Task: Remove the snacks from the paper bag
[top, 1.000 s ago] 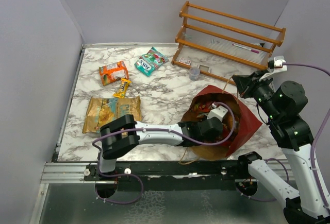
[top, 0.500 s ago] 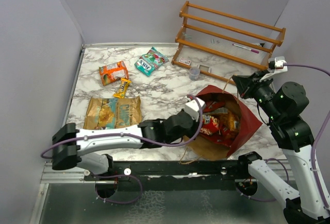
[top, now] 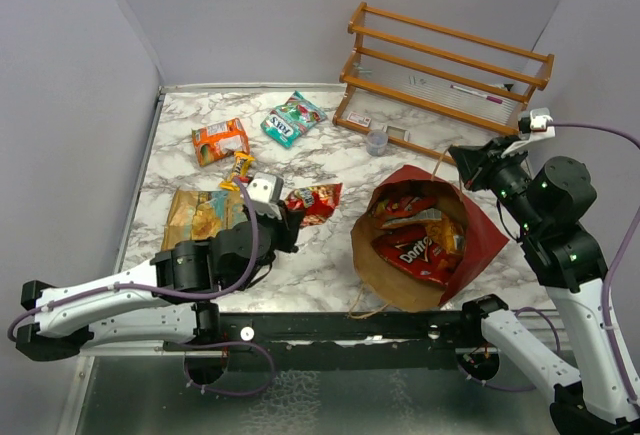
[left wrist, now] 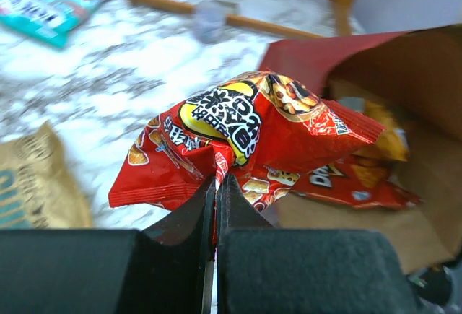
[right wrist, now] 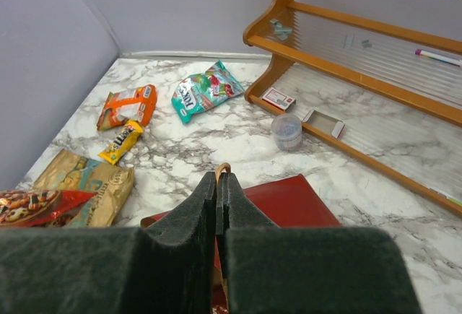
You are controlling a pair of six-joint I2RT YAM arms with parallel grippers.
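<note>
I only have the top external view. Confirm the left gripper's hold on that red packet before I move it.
Observer: The left wrist view shows the left gripper shut on the red packet, pinching its crumpled lower edge.
Operator: Now check the right gripper.
Observer: The right wrist view shows the right gripper shut. A tan loop of the string handle pokes out at its tips, above the red side of the paper bag.
</note>
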